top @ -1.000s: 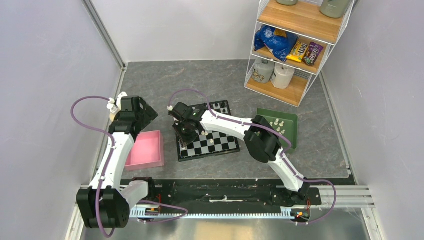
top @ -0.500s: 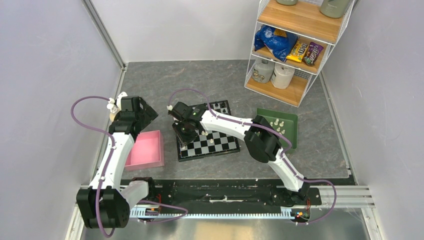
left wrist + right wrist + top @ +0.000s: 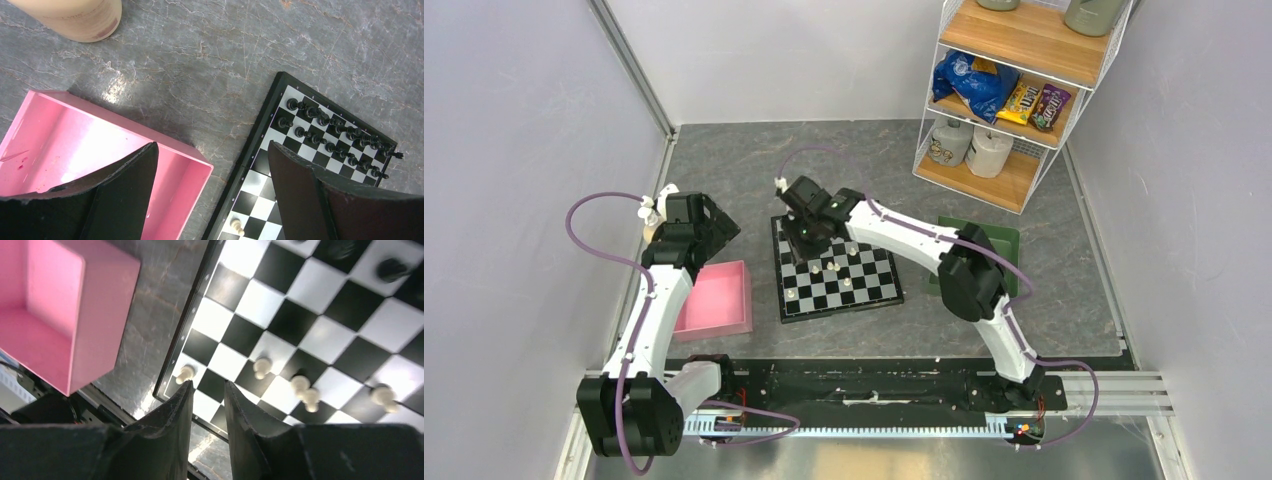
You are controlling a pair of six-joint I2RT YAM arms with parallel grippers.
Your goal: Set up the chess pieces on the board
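The board point(image 3: 841, 307) lies directly beneath the right gripper point(image 3: 208, 385). The green tray point(image 3: 1010, 252) sits well off to that gripper's right, and the arm hides its contents. If cream pieces wait there, the right arm is much the nearer. The left gripper point(image 3: 212, 146) hangs wide open and empty above the pink tray point(image 3: 75, 145). The right gripper's jaws stand slightly apart, holding nothing. Upright cream pieces point(image 3: 261, 366) stand on the squares below them, black pieces point(image 3: 330, 132) along the far end.
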